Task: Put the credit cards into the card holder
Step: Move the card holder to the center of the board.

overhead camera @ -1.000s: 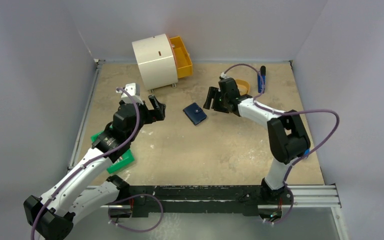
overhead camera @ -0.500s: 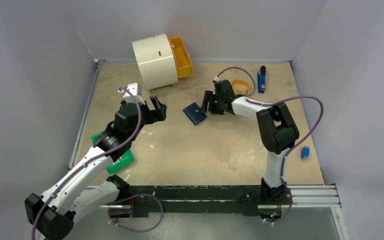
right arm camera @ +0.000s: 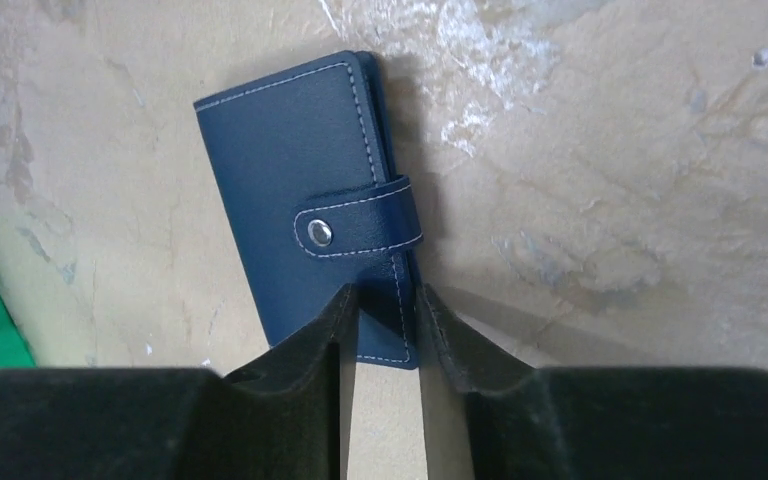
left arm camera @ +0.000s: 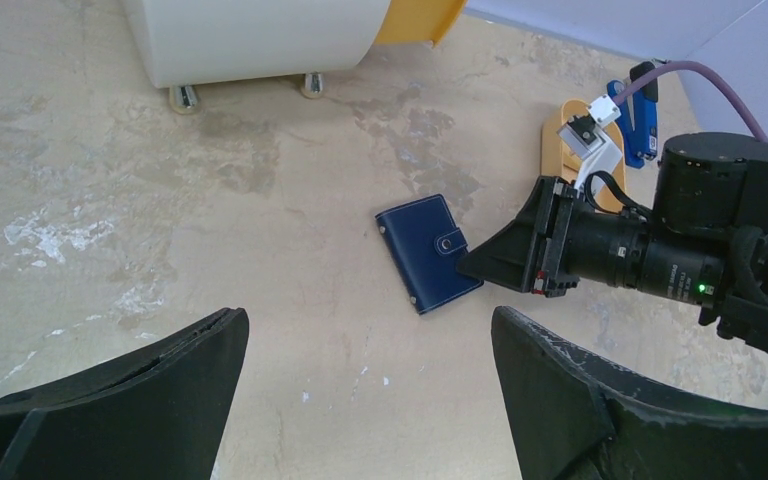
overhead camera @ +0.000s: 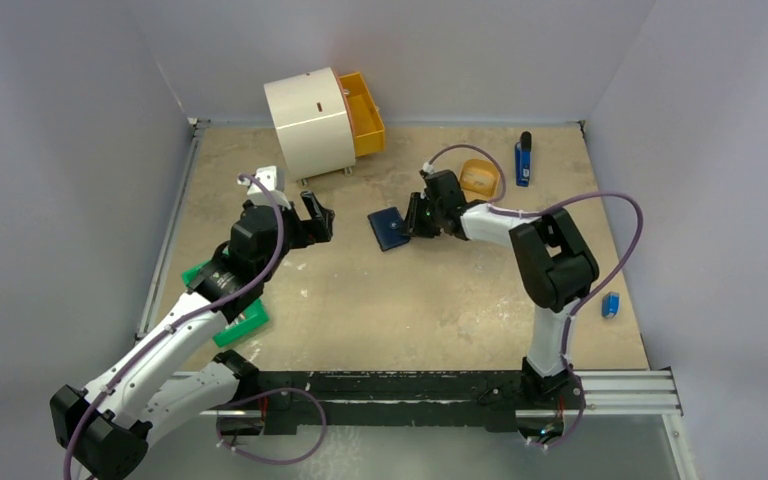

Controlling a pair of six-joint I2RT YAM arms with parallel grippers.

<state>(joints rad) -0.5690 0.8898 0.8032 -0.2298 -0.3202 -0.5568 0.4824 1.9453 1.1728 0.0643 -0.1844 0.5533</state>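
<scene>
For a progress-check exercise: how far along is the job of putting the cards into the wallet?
Done: nothing yet. The wallet lies flat, snapped shut, and no card shows in it.
In hand: the right gripper straddles the wallet's corner with narrow jaws; whether it grips is unclear. The left gripper hovers open.
Left: opening the wallet, fetching the cards, which I cannot make out here, and sliding them in.

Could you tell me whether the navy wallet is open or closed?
Closed: the small navy-blue leather wallet lies folded, snap tab fastened over its cover.
</scene>
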